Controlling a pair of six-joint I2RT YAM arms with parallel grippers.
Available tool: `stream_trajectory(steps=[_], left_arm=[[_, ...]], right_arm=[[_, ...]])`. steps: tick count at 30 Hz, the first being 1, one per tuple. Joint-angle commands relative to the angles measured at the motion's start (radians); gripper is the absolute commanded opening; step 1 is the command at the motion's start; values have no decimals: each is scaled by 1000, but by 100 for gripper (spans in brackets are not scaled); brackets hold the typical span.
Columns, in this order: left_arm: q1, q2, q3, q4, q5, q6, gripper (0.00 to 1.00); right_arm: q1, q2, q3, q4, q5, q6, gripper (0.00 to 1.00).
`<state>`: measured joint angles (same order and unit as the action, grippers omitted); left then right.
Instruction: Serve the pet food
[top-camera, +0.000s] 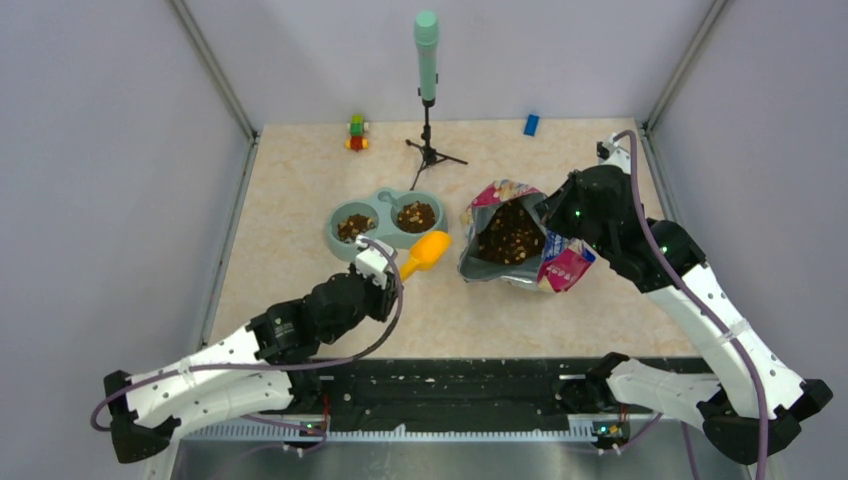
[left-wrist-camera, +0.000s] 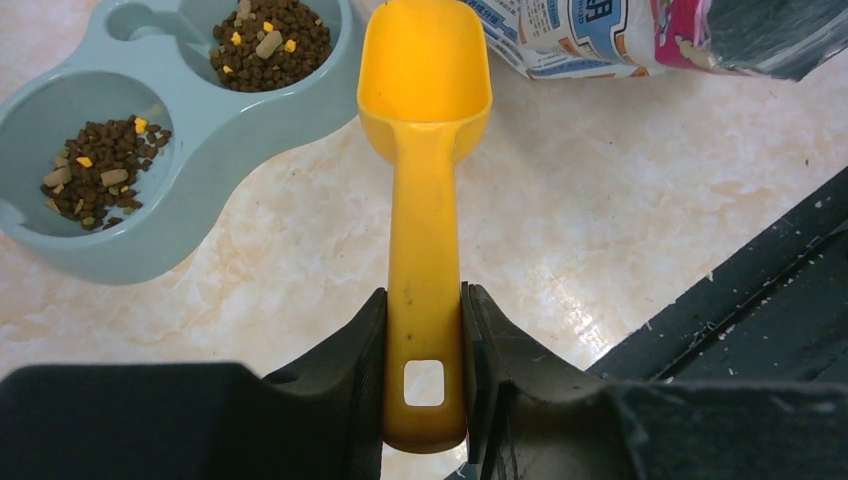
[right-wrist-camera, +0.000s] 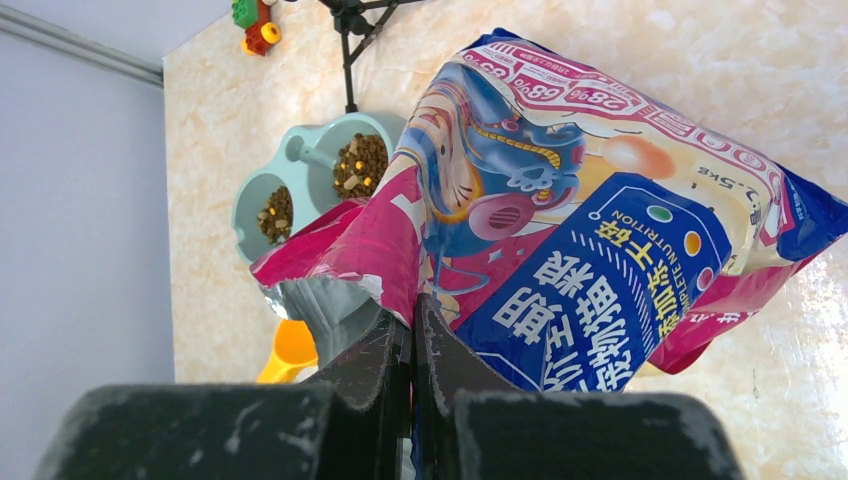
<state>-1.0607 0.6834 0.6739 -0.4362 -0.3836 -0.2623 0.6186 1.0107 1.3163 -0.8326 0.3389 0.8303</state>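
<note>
Beside the bowl of pet food, my left gripper holds the yellow scoop; my right gripper pinches the bag.

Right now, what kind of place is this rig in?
Probably a lab test cell, not a home: plain grey walls enclosing the table, a microphone on a tripod, and stray toy blocks.

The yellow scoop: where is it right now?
In the top view the yellow scoop is mid-table, between the double bowl and the food bag. The left gripper clamps its handle.
</note>
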Motion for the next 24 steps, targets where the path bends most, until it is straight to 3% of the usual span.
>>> stream_trajectory(steps=[1, 9, 24], left_arm=[[-38, -10, -63, 120, -98, 4, 0], [-51, -19, -191, 267, -196, -34, 0], [-59, -41, -282, 204, -155, -166, 0]], right_arm=[[-8, -4, 11, 24, 17, -13, 0], [-8, -11, 11, 21, 23, -14, 0], [-8, 2, 5, 39, 0, -13, 0]])
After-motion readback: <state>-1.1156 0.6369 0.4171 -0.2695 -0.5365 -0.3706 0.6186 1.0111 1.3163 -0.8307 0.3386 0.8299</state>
